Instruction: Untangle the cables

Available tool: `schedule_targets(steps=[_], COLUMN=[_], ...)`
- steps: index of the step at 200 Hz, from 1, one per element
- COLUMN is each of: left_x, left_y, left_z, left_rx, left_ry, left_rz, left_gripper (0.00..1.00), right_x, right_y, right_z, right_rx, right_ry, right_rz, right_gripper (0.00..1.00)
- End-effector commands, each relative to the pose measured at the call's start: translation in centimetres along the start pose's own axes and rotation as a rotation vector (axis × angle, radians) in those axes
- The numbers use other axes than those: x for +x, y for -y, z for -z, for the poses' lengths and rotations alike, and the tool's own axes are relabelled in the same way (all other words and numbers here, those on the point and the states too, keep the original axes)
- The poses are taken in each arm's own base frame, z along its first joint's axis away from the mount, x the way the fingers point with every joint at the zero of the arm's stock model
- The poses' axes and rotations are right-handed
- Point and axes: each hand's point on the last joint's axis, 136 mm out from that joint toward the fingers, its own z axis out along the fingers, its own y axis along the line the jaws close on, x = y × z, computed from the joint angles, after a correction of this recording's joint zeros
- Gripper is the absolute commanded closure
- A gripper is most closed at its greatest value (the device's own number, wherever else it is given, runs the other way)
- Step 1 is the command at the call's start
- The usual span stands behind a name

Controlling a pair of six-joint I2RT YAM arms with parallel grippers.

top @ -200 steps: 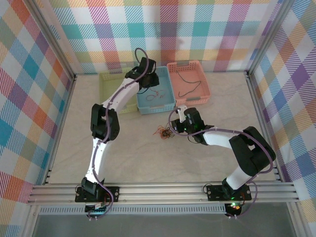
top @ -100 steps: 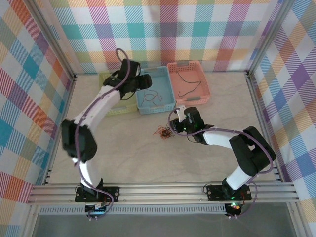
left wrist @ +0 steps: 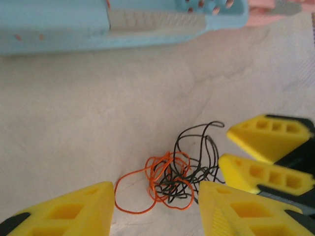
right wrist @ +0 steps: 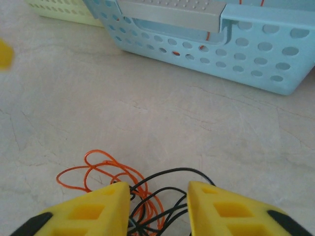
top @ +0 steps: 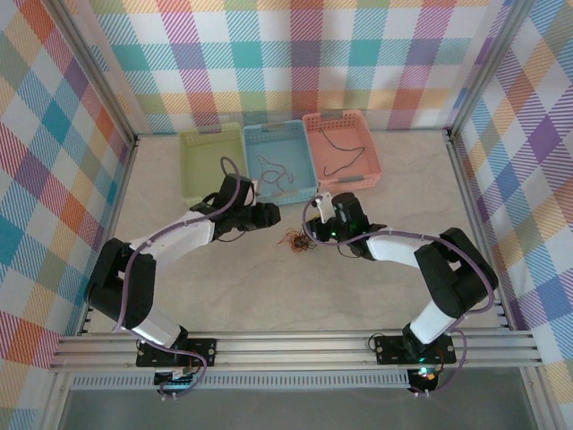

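Near the tabletop's middle, a little toward its far edge and the blue basket (top: pixel 285 199), the cables (top: pixel 296 240) lie clumped, orange and black. The left gripper (left wrist: pixel 155 211) hovers open over them. The right gripper (right wrist: pixel 158 206), fingers apart, has black strands just beyond its fingertips.

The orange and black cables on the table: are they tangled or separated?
Tangled. In the left wrist view the cables loop through each other in one knot on the table.

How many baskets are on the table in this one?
3, in a row along the far edge: a green basket on the left, a blue basket in the middle and a pink basket on the right. None looks hidden.
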Motion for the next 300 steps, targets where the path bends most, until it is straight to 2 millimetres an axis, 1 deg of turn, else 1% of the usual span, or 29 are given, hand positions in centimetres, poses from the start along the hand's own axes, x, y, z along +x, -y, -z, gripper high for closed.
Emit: schedule_targets(steps=[1, 27, 46, 63, 82, 104, 126, 138, 153, 165, 175, 191, 212, 228, 235, 241, 248, 260, 276, 300], left_x=[-1.8, -1.5, -0.7, -0.4, -0.4, -0.2, -0.1, 0.0, -0.1, -0.1, 0.0, 0.0, 0.2, 0.3, 0.2, 0.2, 0.2, 0.3, 0.2, 0.2], left_y=[2.3, 1.8, 1.6, 1.0, 0.1, 0.4, 0.5, 0.6, 0.5, 0.3, 0.1, 0.2, 0.4, 0.4, 0.4, 0.4, 0.3, 0.2, 0.2, 0.1], left_z=[0.2, 0.0, -0.4, -0.6, -0.8, -0.8, -0.8, -0.9, -0.7, -0.6, -0.8, -1.1, -1.3, -1.4, -1.4, -1.4, -1.4, -1.3, -1.3, -1.1], left_rx=[0.108, 0.103, 0.107, 0.08, 0.044, 0.063, 0.066, 0.071, 0.062, 0.049, 0.04, 0.047, 0.063, 0.062, 0.063, 0.062, 0.059, 0.049, 0.044, 0.034], left_ry=[0.081, 0.102, 0.091, 0.089, 0.094, 0.095, 0.096, 0.087, 0.093, 0.103, 0.098, 0.085, 0.077, 0.07, 0.071, 0.071, 0.071, 0.069, 0.067, 0.071], left_rz=[-0.015, -0.01, -0.009, -0.01, 0.009, 0.013, 0.02, 0.027, 0.029, 0.027, 0.025, 0.027, 0.034, 0.035, 0.033, 0.032, 0.032, 0.031, 0.027, 0.018], left_gripper=[0.52, 0.53, 0.53, 0.53, 0.51, 0.51, 0.51, 0.51, 0.51, 0.51, 0.51, 0.51, 0.51, 0.51, 0.51, 0.51, 0.51, 0.51, 0.51, 0.51], right_x=[-0.4, -0.7, -0.6, -1.1, -1.1, -1.4, -1.6, -2.5, -2.5, -2.3, -2.0, -1.4, -0.7, -0.2, 0.0, 0.2, 0.4, 0.6, 0.9, 1.0], right_y=[1.4, 1.6, 2.0, 2.2, 2.2, 2.4, 2.5, 2.2, 1.7, 1.1, 1.0, -0.1, 0.8, 0.4, 0.2, 0.2, 0.1, 0.5, 0.8, 0.8], right_z=[-0.5, -1.1, -1.2, -0.8, -0.7, -0.3, 0.8, 1.9, 2.6, 2.2, 1.7, 0.8, 0.1, -0.2, -0.3, -0.3, -0.4, -0.7, -0.8, -1.0], right_rx=[0.072, 0.079, 0.103, 0.125, 0.128, 0.147, 0.171, 0.179, 0.161, 0.127, 0.116, 0.041, 0.067, 0.028, 0.011, 0.004, -0.009, 0.008, 0.01, 0.01], right_ry=[-0.006, -0.025, -0.054, -0.033, -0.039, -0.039, -0.052, -0.073, -0.104, -0.136, -0.177, -0.232, -0.256, -0.266, -0.276, -0.287, -0.302, -0.31, -0.312, -0.321], right_rz=[-0.063, -0.121, -0.171, -0.226, -0.26, -0.262, -0.257, -0.23, -0.2, -0.176, -0.163, -0.088, -0.009, 0.071, 0.097, 0.114, 0.149, 0.172, 0.203, 0.211], right_gripper=[0.57, 0.55, 0.55, 0.54, 0.5, 0.47, 0.44, 0.42, 0.4, 0.4, 0.42, 0.45, 0.46, 0.46, 0.5, 0.55, 0.56, 0.51, 0.46, 0.42])
